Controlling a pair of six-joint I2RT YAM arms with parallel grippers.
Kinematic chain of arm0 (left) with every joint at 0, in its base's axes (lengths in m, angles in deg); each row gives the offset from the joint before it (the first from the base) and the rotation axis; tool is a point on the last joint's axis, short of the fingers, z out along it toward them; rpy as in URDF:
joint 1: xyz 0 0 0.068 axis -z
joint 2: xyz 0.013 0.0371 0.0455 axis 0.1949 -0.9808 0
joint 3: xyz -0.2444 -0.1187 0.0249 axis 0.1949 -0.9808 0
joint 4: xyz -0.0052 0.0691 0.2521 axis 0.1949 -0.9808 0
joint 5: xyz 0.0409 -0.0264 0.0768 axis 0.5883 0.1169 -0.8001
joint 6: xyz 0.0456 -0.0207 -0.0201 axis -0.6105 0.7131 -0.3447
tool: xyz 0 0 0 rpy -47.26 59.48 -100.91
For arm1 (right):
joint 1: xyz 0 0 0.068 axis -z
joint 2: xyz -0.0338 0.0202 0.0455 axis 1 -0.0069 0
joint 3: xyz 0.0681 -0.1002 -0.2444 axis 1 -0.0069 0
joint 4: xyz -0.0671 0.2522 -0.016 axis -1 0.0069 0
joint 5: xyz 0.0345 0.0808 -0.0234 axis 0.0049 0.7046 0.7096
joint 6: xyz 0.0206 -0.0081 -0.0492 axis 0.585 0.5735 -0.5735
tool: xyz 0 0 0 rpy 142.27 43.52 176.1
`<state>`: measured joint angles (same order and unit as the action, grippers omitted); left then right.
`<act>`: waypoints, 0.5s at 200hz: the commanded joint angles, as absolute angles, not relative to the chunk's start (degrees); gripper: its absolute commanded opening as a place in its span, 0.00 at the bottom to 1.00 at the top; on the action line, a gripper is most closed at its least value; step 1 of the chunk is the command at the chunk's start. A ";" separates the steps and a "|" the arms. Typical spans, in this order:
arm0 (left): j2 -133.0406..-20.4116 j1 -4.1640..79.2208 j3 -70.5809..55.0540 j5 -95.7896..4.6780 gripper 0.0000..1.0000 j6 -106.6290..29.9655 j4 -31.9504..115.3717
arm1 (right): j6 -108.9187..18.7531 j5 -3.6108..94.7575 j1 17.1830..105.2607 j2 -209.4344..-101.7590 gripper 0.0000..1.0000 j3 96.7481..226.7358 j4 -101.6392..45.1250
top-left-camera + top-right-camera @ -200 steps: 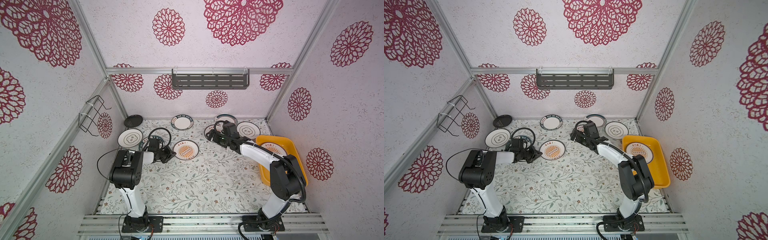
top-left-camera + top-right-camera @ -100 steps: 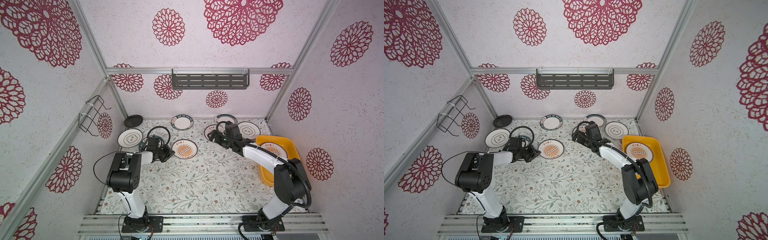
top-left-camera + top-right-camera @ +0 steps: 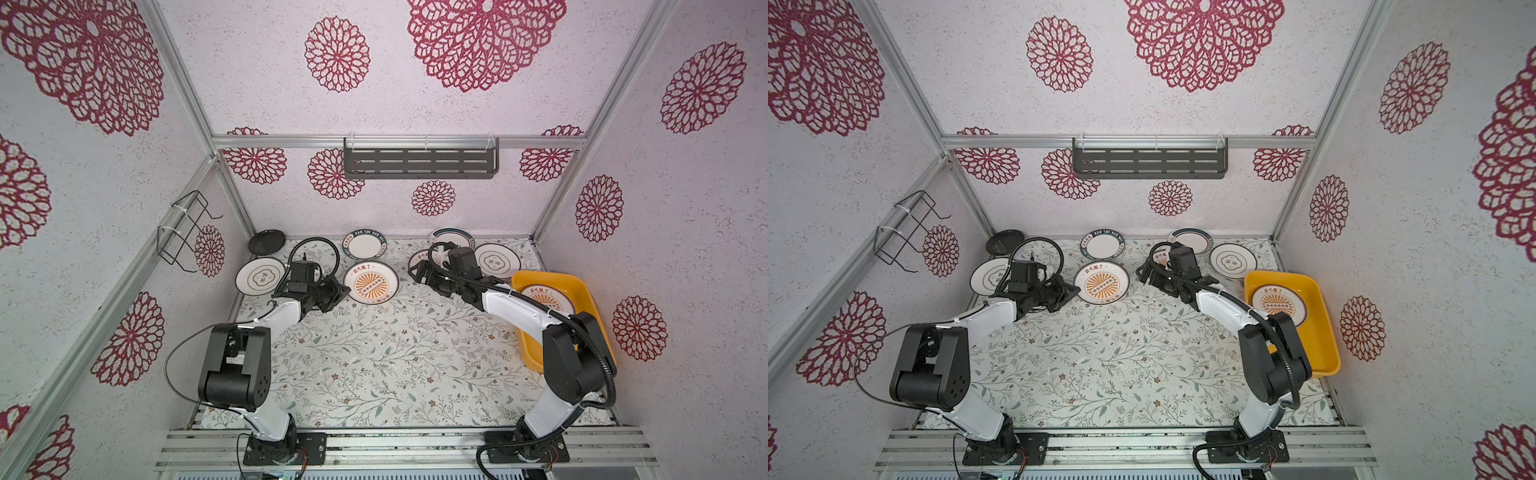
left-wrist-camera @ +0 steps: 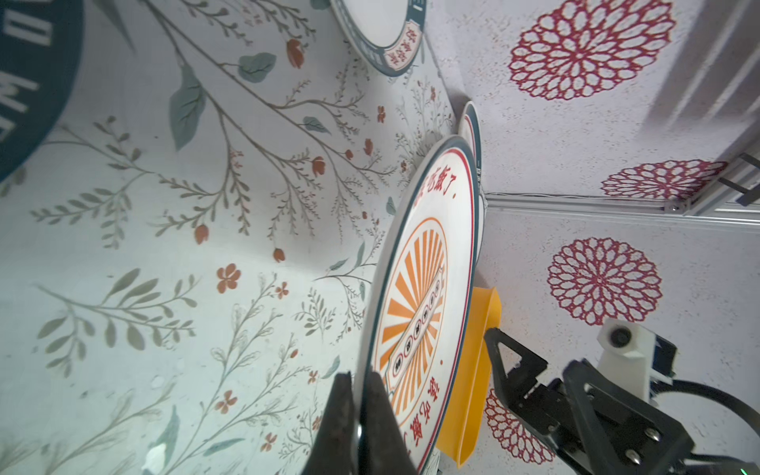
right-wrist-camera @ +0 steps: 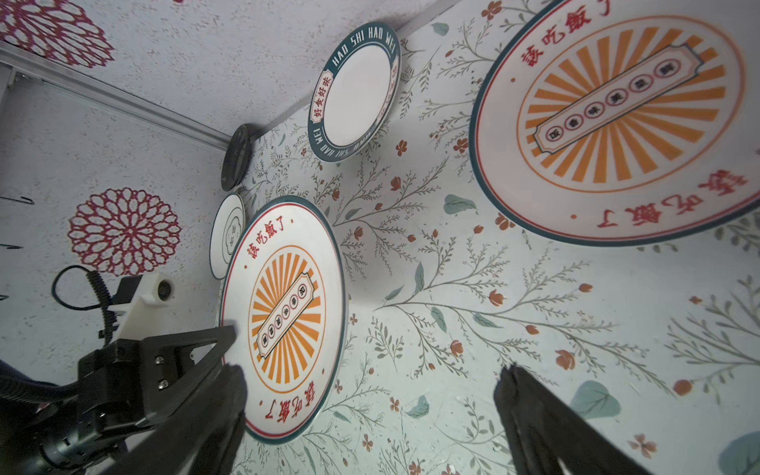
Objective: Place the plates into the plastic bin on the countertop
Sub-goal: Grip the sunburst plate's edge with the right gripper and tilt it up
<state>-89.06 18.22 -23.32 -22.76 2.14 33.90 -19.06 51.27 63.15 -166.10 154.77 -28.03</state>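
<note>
Three sunburst plates (image 3: 371, 283) (image 3: 544, 297) (image 5: 608, 119): one in left jaws' grip, one in bin (image 3: 552, 277); right jaws wide

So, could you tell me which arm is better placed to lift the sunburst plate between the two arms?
Left. The left pincer is shut on the rim of the sunburst plate; the right pincer stands open, apart from it, holding nothing. The bin lies on the right arm's side, so a handover may follow.
</note>
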 commanded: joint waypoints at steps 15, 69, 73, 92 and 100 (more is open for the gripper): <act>-87.84 20.87 -18.85 -20.59 0.00 2.54 33.96 | -18.05 55.37 62.57 -168.44 0.97 158.04 -30.19; -88.45 23.36 -15.01 -20.65 0.00 2.36 33.23 | -17.17 55.44 62.40 -169.77 0.81 158.66 -29.83; -88.53 23.44 -14.87 -20.61 0.00 2.34 33.19 | -17.21 55.59 62.44 -169.76 0.80 158.70 -29.79; -88.80 23.63 -14.48 -20.47 0.00 2.62 33.23 | -16.86 55.92 62.38 -170.23 0.65 158.68 -30.04; -88.96 23.72 -14.30 -20.47 0.00 2.66 33.27 | -16.65 56.16 62.44 -170.35 0.57 158.65 -30.17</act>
<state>-89.02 23.38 -16.11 -21.98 2.38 31.97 -17.13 55.20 62.45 -170.21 156.74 -29.30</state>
